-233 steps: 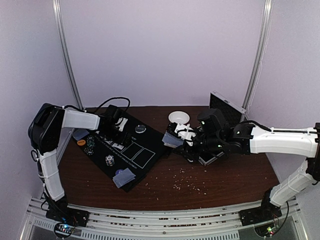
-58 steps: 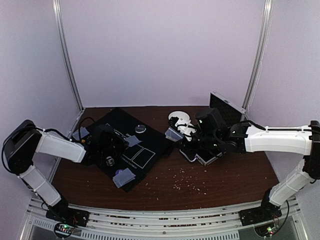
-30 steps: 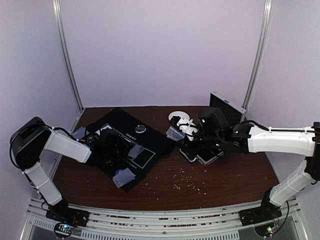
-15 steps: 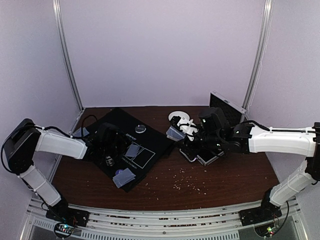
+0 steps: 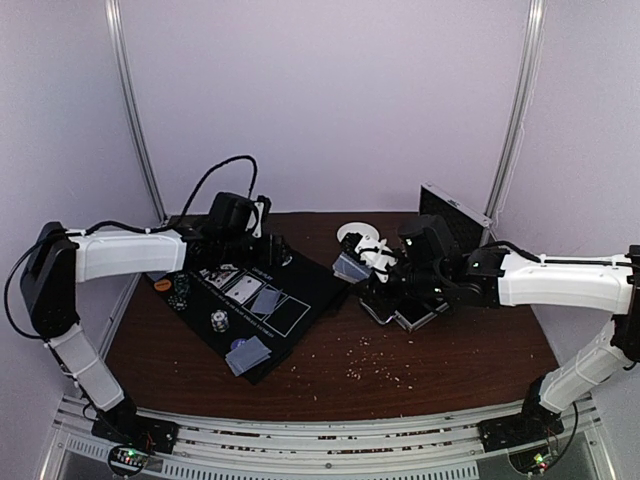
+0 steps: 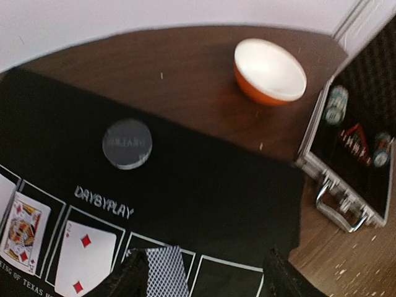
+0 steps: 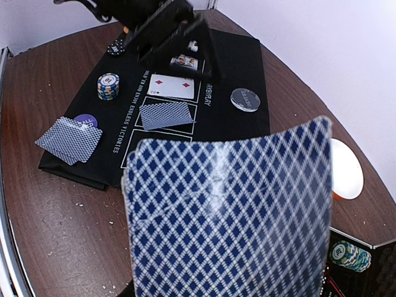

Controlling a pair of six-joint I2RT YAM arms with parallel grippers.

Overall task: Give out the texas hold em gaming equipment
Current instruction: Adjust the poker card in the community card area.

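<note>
- The held cards (image 7: pixel 229 216) are a small fanned packet, blue diamond backs facing the right wrist camera. They stand nearly upright with the long axis vertical, leaning slightly to one side.
- The right gripper (image 5: pixel 355 268) is clamped on them near the middle of the tabletop, toward the far edge. Its fingers are hidden behind the packet.
- On the mat (image 5: pixel 310 285), a row of printed boxes runs from the far-left toward the near-right.
- A face card (image 6: pixel 21 226), a two of diamonds (image 6: pixel 86 250) and a face-down card (image 6: pixel 164 272) fill neighbouring boxes. Each one's long axis lies across the row.
- The left gripper (image 6: pixel 205 266) hangs over the far part of the mat. Its fingers are spread, with nothing between them.
- A grey disc (image 6: pixel 127 143) lies flat on the mat on the far side of the row.
- A chip stack (image 7: pixel 108 85) stands upright on the near side of the row.
- A pair of face-down cards (image 7: pixel 69 139) overlaps at the mat's near corner, partly covering a purple disc (image 7: pixel 86 119).
- An orange disc (image 5: pixel 161 285) lies near the left edge of the tabletop.
- The mat is black and covers the left half of the tabletop, turned at an angle to the edges.
- A bowl (image 5: pixel 358 235) sits near the far edge, just beyond the held cards.
- A case (image 5: pixel 448 212) stands open toward the far-right corner.
</note>
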